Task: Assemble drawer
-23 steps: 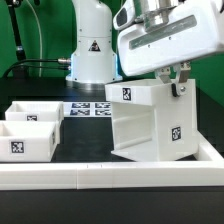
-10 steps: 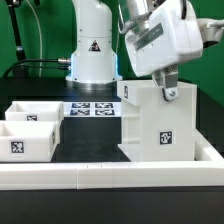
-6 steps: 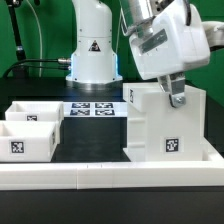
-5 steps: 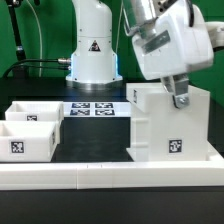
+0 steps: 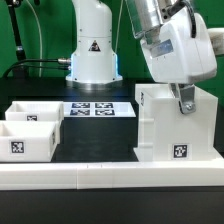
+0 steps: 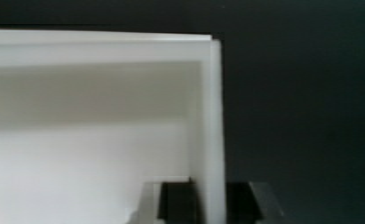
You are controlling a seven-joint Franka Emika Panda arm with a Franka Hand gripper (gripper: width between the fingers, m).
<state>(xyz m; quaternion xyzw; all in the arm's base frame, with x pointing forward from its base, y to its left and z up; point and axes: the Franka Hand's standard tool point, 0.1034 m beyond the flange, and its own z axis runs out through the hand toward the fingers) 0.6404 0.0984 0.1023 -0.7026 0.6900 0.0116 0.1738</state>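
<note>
The white drawer casing point(image 5: 172, 125) stands upright on the dark table at the exterior view's right, with square tags on its front and side. My gripper point(image 5: 184, 101) is shut on the casing's top edge, one finger on each side of the wall. In the wrist view the casing's thin white wall point(image 6: 209, 120) runs between my two dark fingers point(image 6: 181, 203). Two small white trays point(image 5: 32, 128) sit together at the exterior view's left, one with a tag on its front.
The marker board point(image 5: 97, 108) lies flat to the right of the rear tray, in front of the robot base point(image 5: 92, 50). A long low white rail point(image 5: 110, 172) runs along the table's front edge. Black cables lie at the back left.
The casing was already upright; it has been turned on the table. My gripper has slid it toward the exterior view's right while holding its top edge.
</note>
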